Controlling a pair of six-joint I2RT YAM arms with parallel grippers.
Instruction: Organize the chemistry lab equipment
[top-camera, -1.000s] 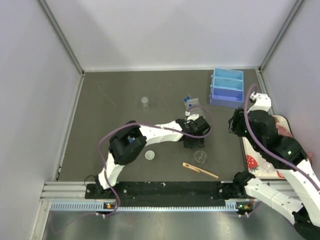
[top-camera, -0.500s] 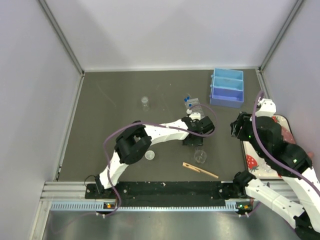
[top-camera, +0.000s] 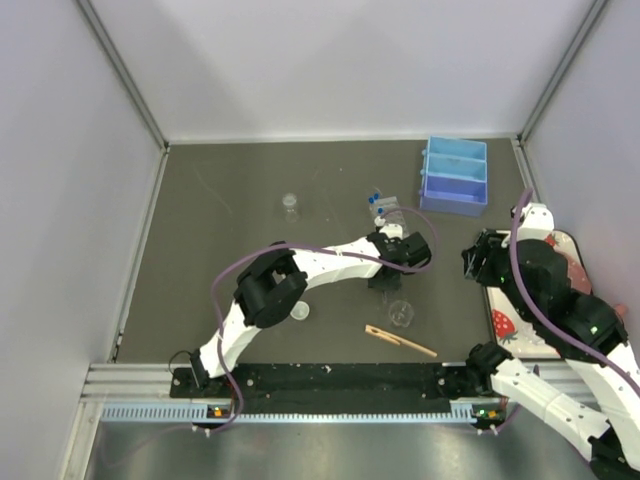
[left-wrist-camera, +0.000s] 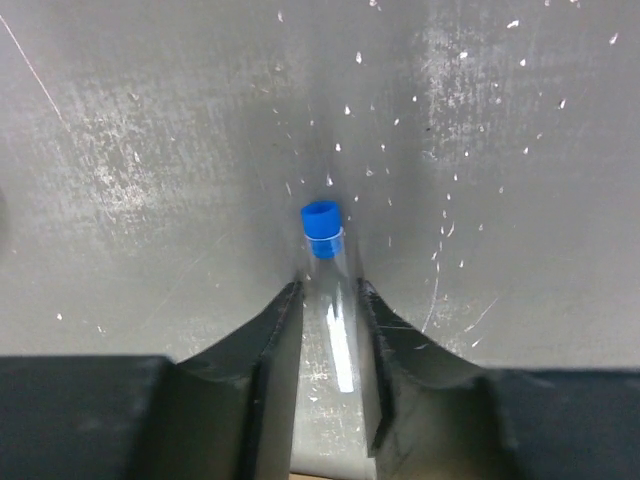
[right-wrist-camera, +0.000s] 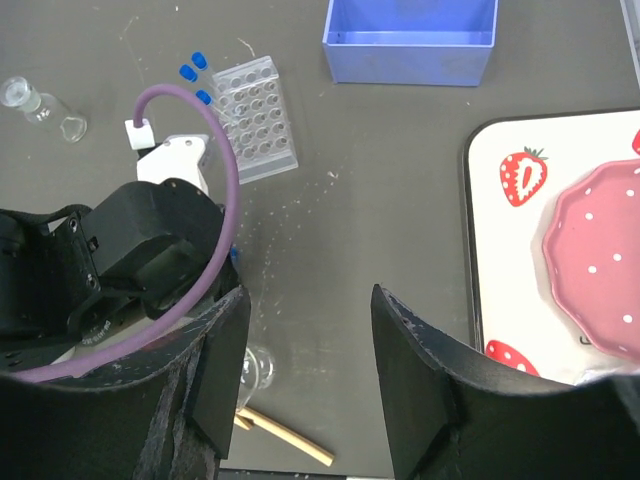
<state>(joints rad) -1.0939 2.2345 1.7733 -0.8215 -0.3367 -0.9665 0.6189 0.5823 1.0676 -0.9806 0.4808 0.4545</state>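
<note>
My left gripper (left-wrist-camera: 328, 300) is closing on a small clear tube with a blue cap (left-wrist-camera: 322, 232), low over the dark table; it sits mid-table in the top view (top-camera: 397, 262). The clear tube rack (top-camera: 386, 209) stands just behind it, with blue-capped tubes (right-wrist-camera: 194, 66) beside it. A tiny glass beaker (top-camera: 290, 206) stands farther left. A small round dish (top-camera: 299, 311), another small glass piece (top-camera: 401, 312) and the wooden clip (top-camera: 400, 340) lie near the front. My right gripper (right-wrist-camera: 310, 300) is open and empty, hanging over the table's right side. No blue tweezers show.
A blue plastic bin (top-camera: 455, 175) stands at the back right. The strawberry-print tray (right-wrist-camera: 500, 160) with a pink plate (right-wrist-camera: 600, 260) lies along the right edge under my right arm. The left arm's purple cable (right-wrist-camera: 215, 130) loops near the rack.
My left gripper has shifted a little back, toward the rack. My right arm has drifted slightly toward the front.
</note>
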